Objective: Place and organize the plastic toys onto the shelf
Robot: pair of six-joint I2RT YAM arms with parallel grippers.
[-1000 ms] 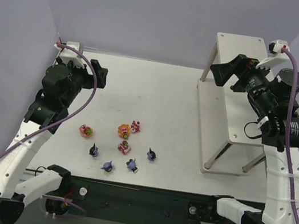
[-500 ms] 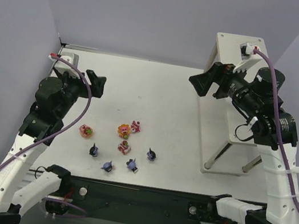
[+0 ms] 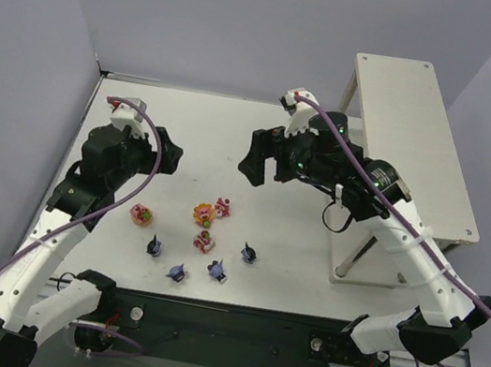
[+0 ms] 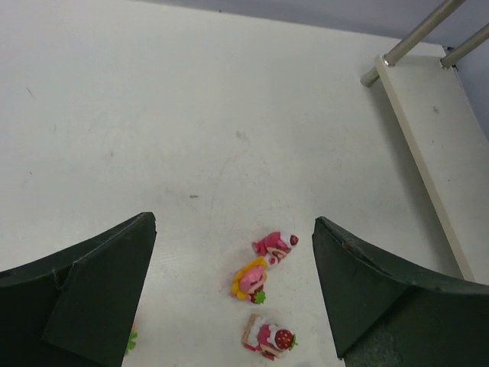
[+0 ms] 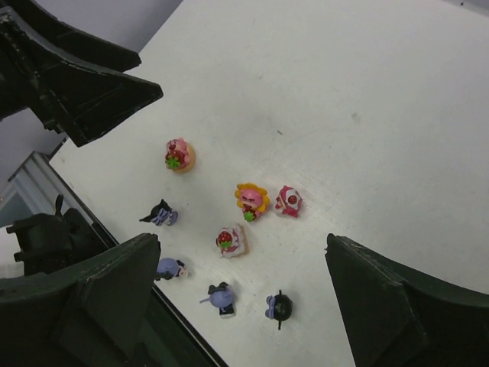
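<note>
With my left hand (image 3: 172, 149) and right hand (image 3: 252, 159) both spread apart and empty, I fear the loosely scattered toys (image 3: 203, 214) will topple when either closes on one

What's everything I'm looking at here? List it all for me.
Bright toys: four, pink, red, yellow, mid-table.
Dark toys: four, blue-purple, just nearer the arm bases than the bright ones.
Shelf: one, off-white, two tiers, table's right side.
Table: one, white, under everything.
Cables: two, purple, one along each arm.
Arms: two, white and black, bolted at the near edge.
Left pincer, right pincer: two, dark, open and empty, above the table.
</note>
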